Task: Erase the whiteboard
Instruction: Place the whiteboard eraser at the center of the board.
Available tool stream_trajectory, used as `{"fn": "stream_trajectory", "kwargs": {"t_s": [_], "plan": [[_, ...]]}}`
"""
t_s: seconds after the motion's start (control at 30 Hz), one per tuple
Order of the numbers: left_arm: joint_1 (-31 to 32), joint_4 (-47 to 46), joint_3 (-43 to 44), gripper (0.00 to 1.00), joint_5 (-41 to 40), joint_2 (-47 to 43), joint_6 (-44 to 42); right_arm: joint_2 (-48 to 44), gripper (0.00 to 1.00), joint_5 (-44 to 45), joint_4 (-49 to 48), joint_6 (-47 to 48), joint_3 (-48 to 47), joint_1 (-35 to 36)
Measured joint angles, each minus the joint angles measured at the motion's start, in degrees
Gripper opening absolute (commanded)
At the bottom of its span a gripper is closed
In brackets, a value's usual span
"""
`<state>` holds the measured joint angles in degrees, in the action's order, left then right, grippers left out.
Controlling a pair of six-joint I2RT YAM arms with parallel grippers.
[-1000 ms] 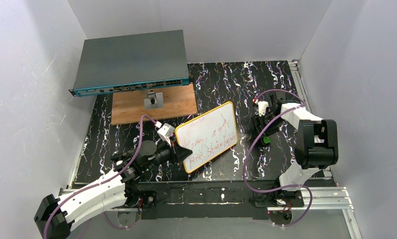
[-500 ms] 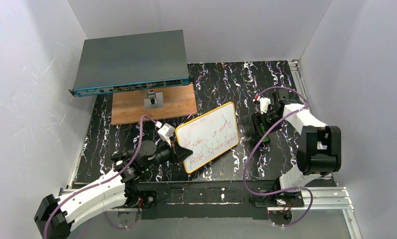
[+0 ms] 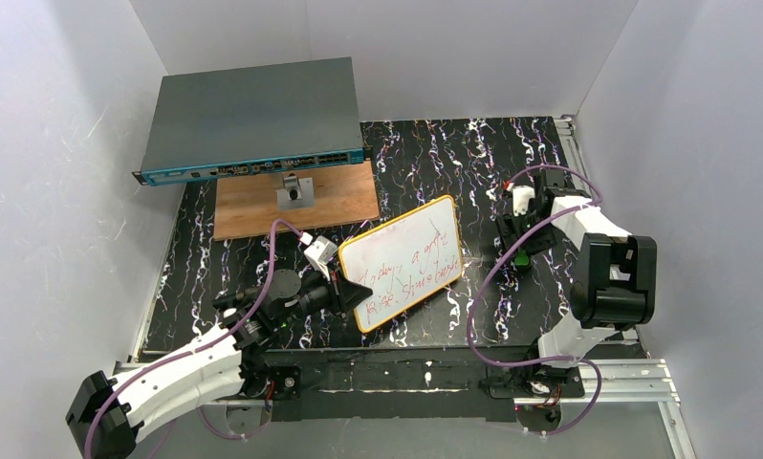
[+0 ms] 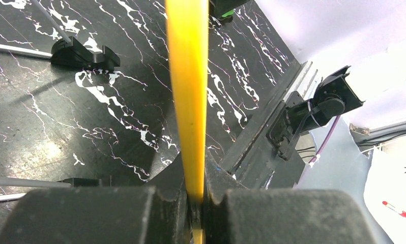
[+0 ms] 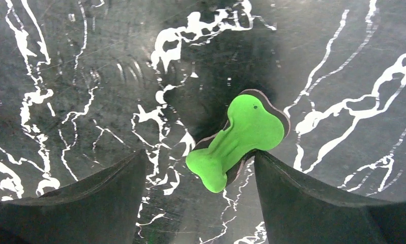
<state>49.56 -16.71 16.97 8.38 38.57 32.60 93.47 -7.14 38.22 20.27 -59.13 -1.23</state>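
Left hand (image 3: 352,295) is clamped tight on the lower left edge of the yellow-framed whiteboard (image 3: 403,260), which sits mid-frame over the counter (image 3: 425,163) with red scribbles all over it. Over on the right, the right hand (image 3: 516,251) is spread wide around the green bone-shaped eraser (image 5: 236,140), which lies flat on the counter.

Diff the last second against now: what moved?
Right gripper shifted toward the table's right side, with the green eraser between its open fingers. Whiteboard nudged slightly right, still clamped by left gripper. Network switch and wooden board unchanged.
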Motion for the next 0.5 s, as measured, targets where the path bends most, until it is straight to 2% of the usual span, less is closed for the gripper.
{"fn": "stream_trajectory", "kwargs": {"t_s": [0.2, 0.5], "plan": [[0.0, -0.04, 0.0, 0.0, 0.28, 0.02, 0.02, 0.26, 0.83, 1.44, -0.63, -0.5, -0.11, -1.36], [0.0, -0.09, 0.0, 0.0, 0.68, 0.04, 0.2, 6.08, 0.84, 6.84, -0.42, 0.07, -2.54, -4.09]]}}
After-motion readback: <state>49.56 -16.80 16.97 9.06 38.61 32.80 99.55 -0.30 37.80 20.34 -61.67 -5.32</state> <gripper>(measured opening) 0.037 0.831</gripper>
